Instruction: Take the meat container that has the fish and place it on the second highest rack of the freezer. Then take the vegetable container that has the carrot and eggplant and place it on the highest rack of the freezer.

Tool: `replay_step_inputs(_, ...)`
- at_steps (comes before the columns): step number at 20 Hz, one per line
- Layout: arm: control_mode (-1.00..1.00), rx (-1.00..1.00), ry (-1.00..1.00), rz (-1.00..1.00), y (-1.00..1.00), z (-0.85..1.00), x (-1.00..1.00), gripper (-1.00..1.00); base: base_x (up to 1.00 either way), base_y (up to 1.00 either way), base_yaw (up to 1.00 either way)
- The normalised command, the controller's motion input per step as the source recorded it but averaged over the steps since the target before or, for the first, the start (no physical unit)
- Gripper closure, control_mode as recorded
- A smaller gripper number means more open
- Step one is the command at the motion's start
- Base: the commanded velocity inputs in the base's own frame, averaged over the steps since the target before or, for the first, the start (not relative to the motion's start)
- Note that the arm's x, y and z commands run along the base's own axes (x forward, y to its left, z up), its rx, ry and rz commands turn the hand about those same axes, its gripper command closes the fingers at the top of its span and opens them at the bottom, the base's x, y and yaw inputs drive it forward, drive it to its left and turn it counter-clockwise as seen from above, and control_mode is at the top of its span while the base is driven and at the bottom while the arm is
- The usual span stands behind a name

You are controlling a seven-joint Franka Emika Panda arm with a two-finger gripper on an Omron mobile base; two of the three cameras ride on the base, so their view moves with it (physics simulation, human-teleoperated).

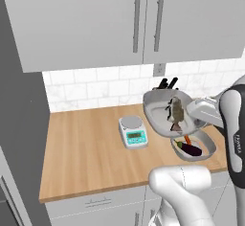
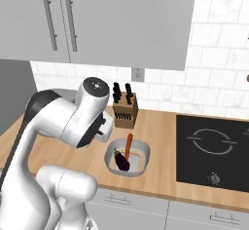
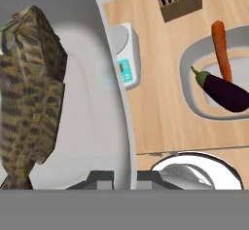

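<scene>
We see our gripper (image 3: 124, 178) closed tight on the rim of the pale grey oval meat tub (image 1: 160, 110), its dark fingertips pinching the tub's thin wall at the bottom of the hand view. The tub is lifted clear of the light wooden worktop (image 1: 86, 153) and held roughly level, with its open face up. Inside it lies the mottled brown-grey whole fish (image 1: 175, 112), resting against the tub's floor. Below and just right of the raised tub, the second grey tub (image 2: 127, 157) sits flat on the worktop, holding the slim orange carrot (image 2: 128, 145) and the glossy dark purple eggplant (image 2: 121, 160) side by side, the eggplant overlapping the carrot's lower end. To the left of the lifted tub stands a small white kitchen scale (image 1: 132, 131) with a teal display panel. A brown wooden knife block (image 2: 125, 108) with black handles stands at the white tiled wall behind the vegetable tub, and a black glass cooktop (image 2: 212, 151) is set into the worktop well to the right.
</scene>
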Motion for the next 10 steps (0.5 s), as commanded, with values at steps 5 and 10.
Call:
replay_step_inputs(5, -1.0, 0.0, 0.0, 0.0, 0.0, 0.0, 0.0, 1.0, 0.0, 0.0, 0.0)
replay_step_inputs(10, 1.0, 0.0, 0.0, 0.0, 0.0, 0.0, -0.04, 1.0, -0.49, 0.0, 0.0)
